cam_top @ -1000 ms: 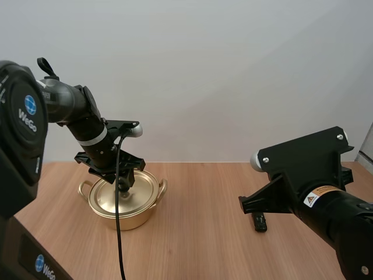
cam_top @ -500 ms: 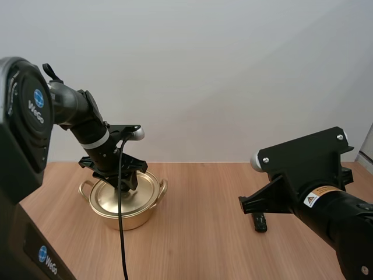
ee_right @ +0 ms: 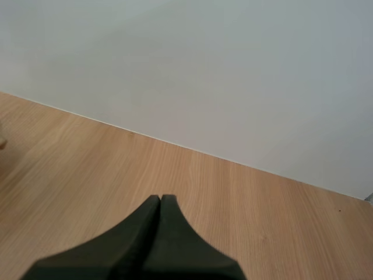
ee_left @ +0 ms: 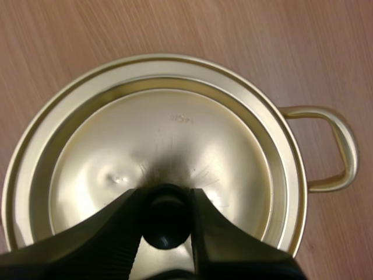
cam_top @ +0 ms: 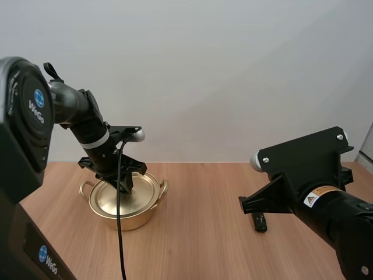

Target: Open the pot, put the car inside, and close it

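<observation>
Pot (cam_top: 139,214) stands on table (cam_top: 210,245), left side, toward back. Lid (ee_left: 175,134) on, sitting level within rim. Left end effector (ee_left: 166,201) down over lid centre, fingers (ee_left: 116,227) closed in on black knob (ee_left: 166,224) (ribbed faces touch it from both sides). Pot's side handle (ee_left: 341,151) apart from fingers. Right end effector (ee_right: 160,204) well apart from pot, well above bare wood at table's right, fingers pressed together as one dark wedge, holding nothing.

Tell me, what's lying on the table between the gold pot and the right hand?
Nothing. The high view shows only bare wooden table from the pot across to the right hand.
</observation>
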`<control>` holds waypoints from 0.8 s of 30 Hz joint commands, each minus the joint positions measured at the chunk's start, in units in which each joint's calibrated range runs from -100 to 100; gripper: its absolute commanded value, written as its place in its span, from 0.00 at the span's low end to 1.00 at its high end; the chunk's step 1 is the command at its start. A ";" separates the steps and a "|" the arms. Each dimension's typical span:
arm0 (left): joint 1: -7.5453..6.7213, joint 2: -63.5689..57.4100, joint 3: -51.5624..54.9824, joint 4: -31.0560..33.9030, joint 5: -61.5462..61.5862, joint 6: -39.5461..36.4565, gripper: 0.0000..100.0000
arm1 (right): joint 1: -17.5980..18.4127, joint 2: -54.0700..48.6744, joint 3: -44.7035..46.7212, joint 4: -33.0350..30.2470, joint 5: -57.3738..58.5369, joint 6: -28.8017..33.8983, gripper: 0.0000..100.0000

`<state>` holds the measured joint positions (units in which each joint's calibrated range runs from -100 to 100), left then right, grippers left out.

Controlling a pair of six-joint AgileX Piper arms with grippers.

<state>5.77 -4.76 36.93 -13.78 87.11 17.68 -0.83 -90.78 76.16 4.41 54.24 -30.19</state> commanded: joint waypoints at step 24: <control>-0.01 -23.41 -49.69 -8.27 -15.46 -2.65 0.00 | 0.01 0.05 -0.06 0.03 0.03 -0.06 0.00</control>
<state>5.77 -27.60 -0.84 -22.07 74.70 15.10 -0.83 -90.78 76.16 4.41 54.24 -30.19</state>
